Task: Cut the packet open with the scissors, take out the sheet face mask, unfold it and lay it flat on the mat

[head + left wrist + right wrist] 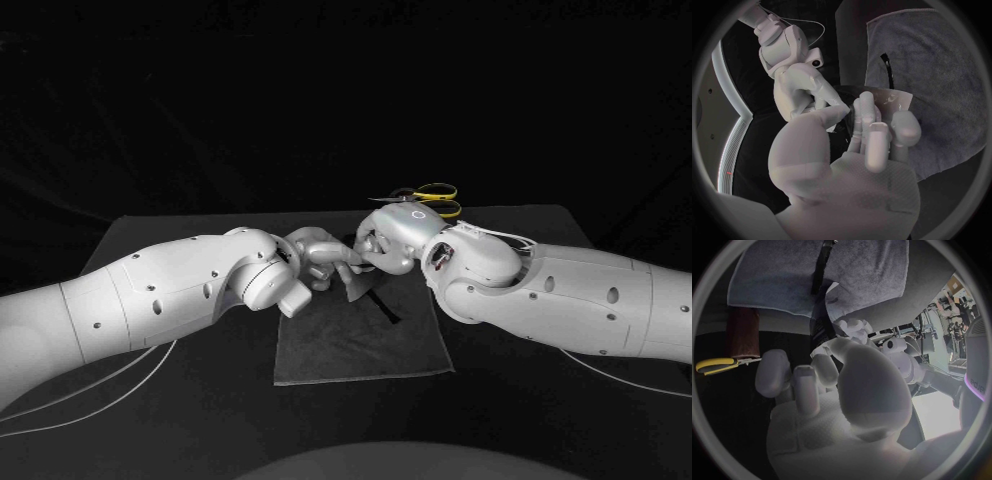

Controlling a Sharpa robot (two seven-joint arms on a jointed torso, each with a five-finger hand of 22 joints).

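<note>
Left hand (320,256) and right hand (387,244) meet above the mat (361,350), at its 12 o'clock end. Both grip the packet (893,98) between them, likely to hold it open for the mask. Scissors (428,197) lie on a brown stand at 1 o'clock, clear of the hands.

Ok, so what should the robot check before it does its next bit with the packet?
1. Scissors out of both hands: ok, they lie on a brown stand beyond the mat.
2. Mat lying flat: ok, though a dark strip lies on it.
3. Left hand holding the packet: ok, its fingers pinch it above the mat.
4. Right hand gripping the packet too: cannot tell, its fingertips are hidden.
5. Packet cut open: cannot tell.
</note>
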